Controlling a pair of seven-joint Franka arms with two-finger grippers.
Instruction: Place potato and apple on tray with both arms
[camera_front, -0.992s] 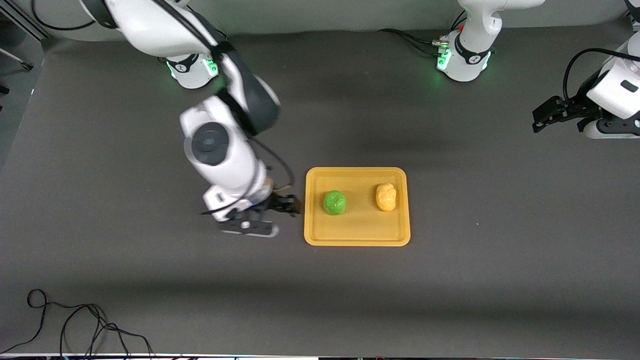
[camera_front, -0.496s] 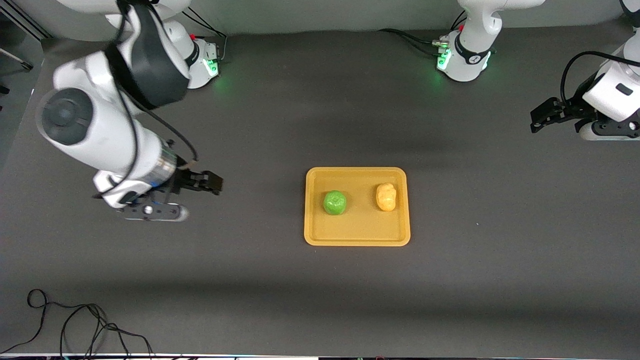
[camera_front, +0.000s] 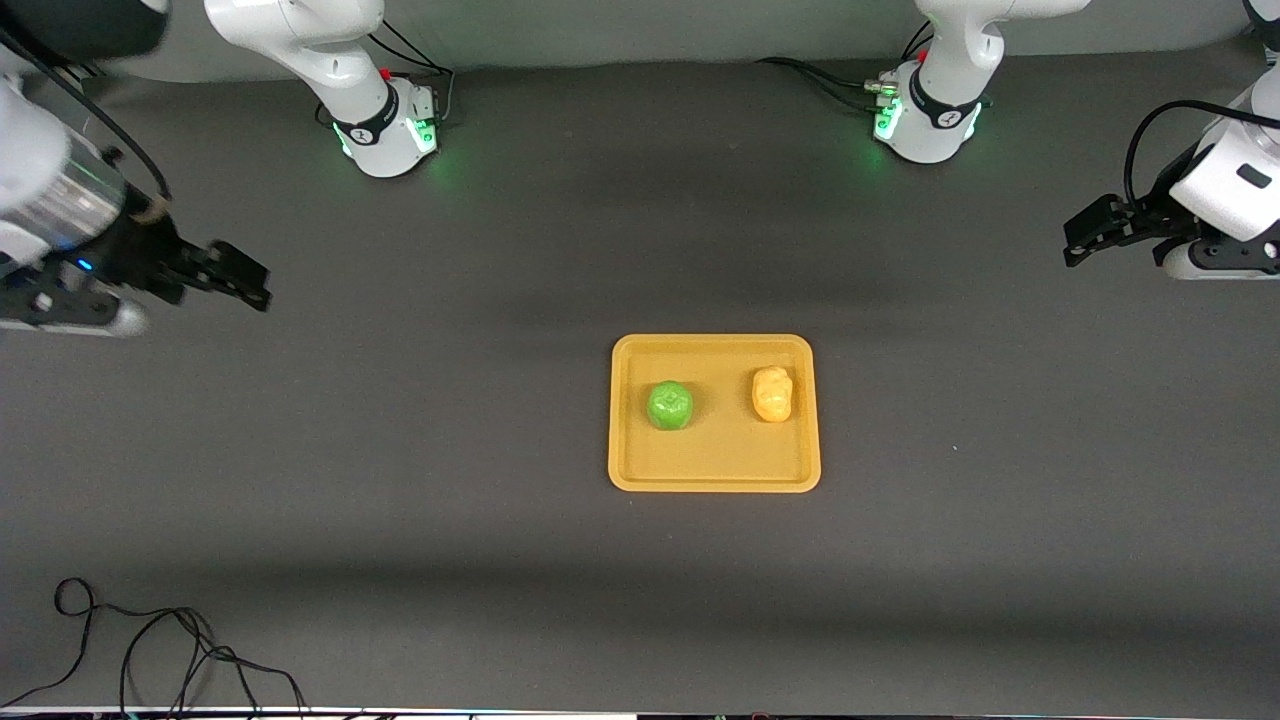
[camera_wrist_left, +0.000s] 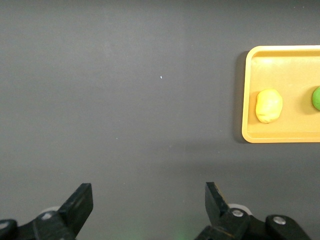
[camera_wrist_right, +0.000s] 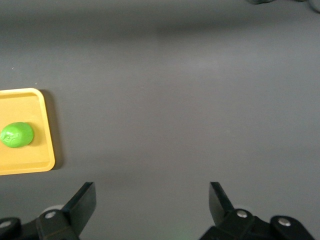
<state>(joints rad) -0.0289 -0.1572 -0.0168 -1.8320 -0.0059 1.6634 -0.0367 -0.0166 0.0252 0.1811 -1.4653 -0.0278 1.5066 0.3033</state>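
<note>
the apple (camera_front: 669, 405) and the potato (camera_front: 772, 393) both sit on the tray (camera_front: 714, 478) at the centre of the front frame, side by side but apart, the potato toward the left arm's end.

our right gripper (camera_front: 225, 275) is at the upper left of that frame over bare table, fingers spread wide and empty. our left gripper (camera_front: 1092, 229) hangs at the upper right edge, also wide apart with nothing in it.

we judge little can go wrong now, unless an arm sweeps low and knocks the tray.

both arms are cut off by the frame edges, so we cannot see their full pose.
</note>
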